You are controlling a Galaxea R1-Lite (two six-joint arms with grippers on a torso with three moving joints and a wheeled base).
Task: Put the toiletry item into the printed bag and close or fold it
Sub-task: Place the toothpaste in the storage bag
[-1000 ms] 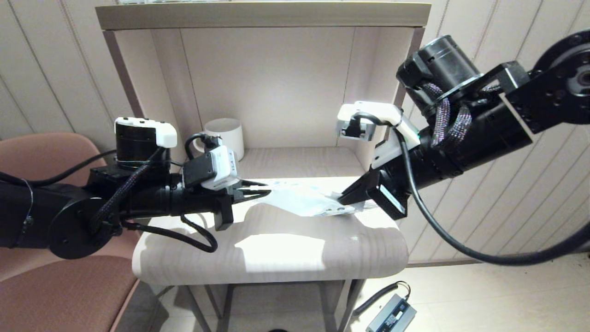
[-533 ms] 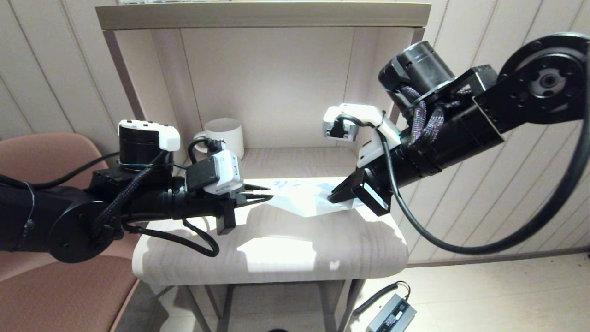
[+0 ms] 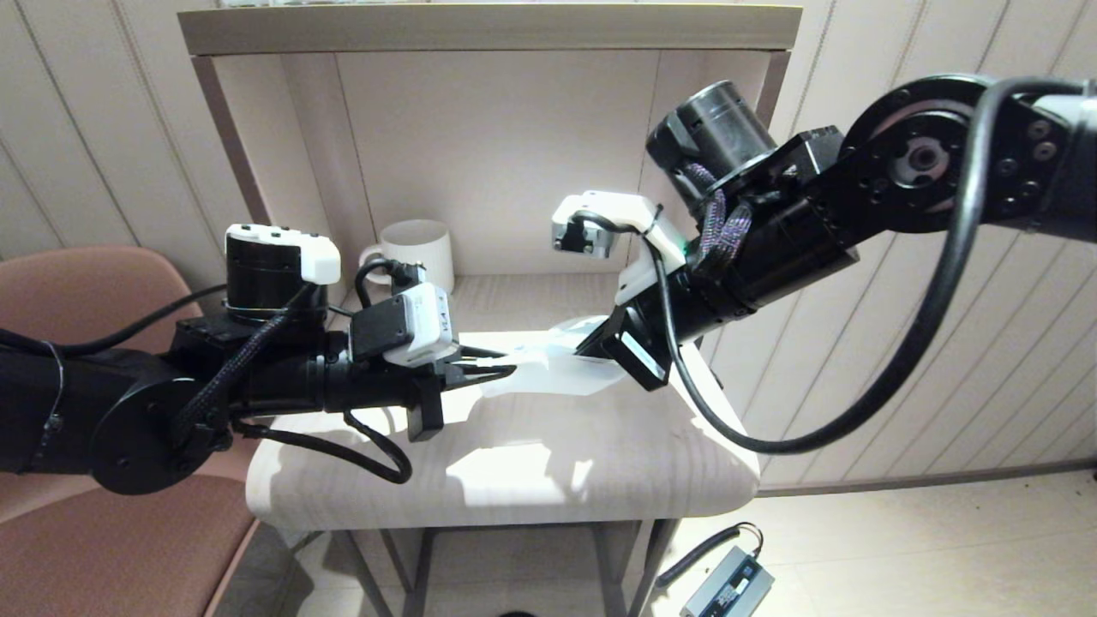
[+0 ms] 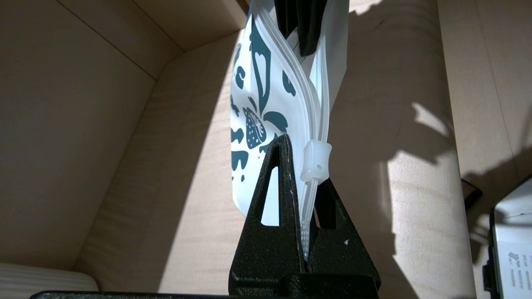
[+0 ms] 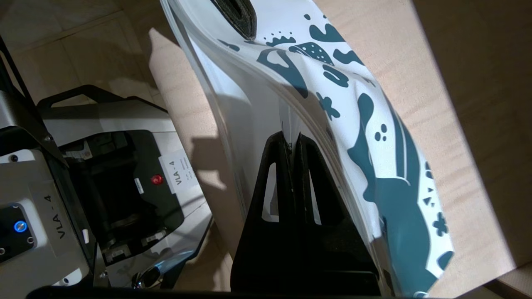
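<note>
The right gripper (image 5: 296,145) is clamped on the edge of the bag (image 5: 353,124), fingers pressed together. The bag is white with dark blue print. The opposite gripper (image 5: 237,14) grips its far end. Wooden surface (image 5: 436,83) lies beneath.

The space between the left gripper (image 3: 501,368) and right gripper (image 3: 591,347) is spanned by the printed bag (image 3: 548,374), pinched at both ends. Bare tabletop (image 3: 514,463) is seen in front of the bag. The back left corner of the shelf recess is occupied by a white mug (image 3: 420,253).
</note>
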